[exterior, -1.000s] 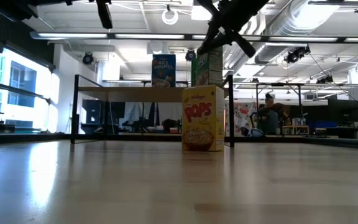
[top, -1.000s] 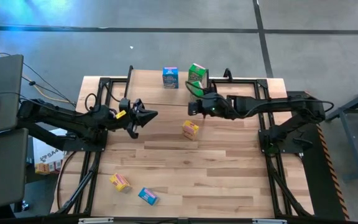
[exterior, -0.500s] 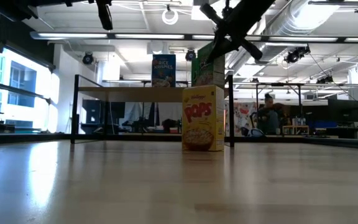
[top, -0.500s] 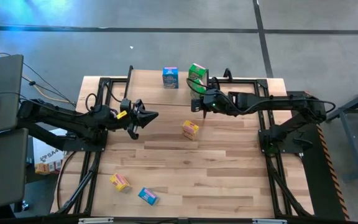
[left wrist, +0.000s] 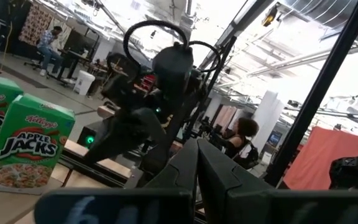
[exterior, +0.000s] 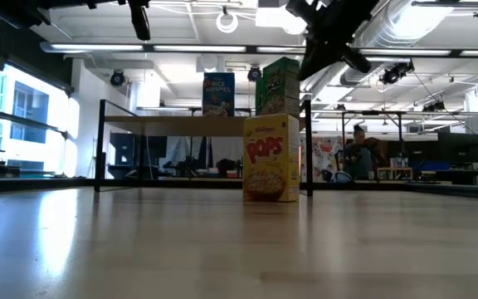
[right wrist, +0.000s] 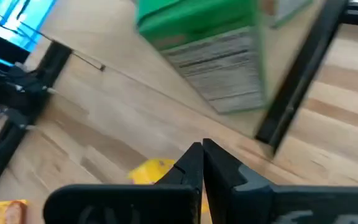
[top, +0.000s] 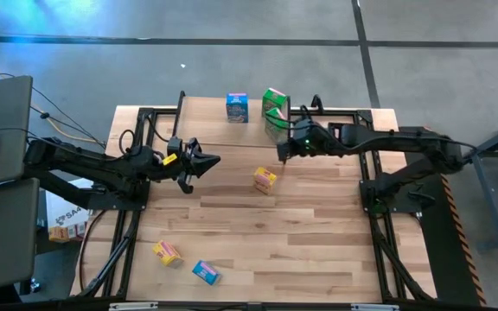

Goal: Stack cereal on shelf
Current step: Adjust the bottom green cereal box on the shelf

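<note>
Green cereal boxes [top: 275, 107] stacked beside a blue box [top: 237, 107] on the shelf [top: 206, 108], a yellow box [top: 264, 180] upright on the table [top: 275, 250] below, right gripper [top: 284, 155] closed and empty nearby, left gripper [top: 213, 160] closed, waiting apart.

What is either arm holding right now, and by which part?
Nothing. The right gripper is shut and empty beside the green boxes; the left gripper is shut and empty too.

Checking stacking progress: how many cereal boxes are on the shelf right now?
3: a blue box toward the shelf's middle, and two green boxes side by side at its right end, as the left wrist view shows. Others could be hidden.
</note>
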Robot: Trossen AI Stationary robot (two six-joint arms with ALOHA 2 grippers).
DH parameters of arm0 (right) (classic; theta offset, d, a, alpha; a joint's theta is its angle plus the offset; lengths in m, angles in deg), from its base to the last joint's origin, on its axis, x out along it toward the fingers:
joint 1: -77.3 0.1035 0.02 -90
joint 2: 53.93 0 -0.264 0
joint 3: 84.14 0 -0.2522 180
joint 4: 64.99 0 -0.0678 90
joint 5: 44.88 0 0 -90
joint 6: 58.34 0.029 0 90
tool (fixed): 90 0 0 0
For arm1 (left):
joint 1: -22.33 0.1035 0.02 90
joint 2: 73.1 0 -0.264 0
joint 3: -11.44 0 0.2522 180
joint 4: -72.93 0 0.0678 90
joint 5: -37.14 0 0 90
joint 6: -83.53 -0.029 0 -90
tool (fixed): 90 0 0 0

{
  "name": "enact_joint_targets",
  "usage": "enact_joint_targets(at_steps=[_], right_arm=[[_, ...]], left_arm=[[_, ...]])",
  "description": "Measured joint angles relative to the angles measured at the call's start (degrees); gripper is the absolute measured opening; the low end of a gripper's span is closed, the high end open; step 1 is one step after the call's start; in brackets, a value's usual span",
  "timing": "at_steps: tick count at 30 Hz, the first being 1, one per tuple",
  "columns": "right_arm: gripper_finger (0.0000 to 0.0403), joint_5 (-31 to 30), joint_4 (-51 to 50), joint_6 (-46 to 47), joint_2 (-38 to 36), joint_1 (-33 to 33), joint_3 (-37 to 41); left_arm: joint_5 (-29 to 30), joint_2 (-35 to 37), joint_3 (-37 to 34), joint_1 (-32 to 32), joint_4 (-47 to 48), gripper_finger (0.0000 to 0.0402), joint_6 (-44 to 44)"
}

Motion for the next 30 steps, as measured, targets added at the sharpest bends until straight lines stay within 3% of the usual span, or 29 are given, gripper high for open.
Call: enact_joint_targets(at_steps=[11, 30], right_arm=[[0.0, -4.1, 2.8, -1.6, -0.9, -3.3, 0.0], [0.0, -5.3, 8.7, -4.7, -0.4, -8.7, 0.0]], left_arm=[[0.2, 0.0, 0.0, 1.9, 0.2, 0.0, 0.2], [0.2, 0.0, 0.0, 2.2, 0.2, 0.0, 0.5]])
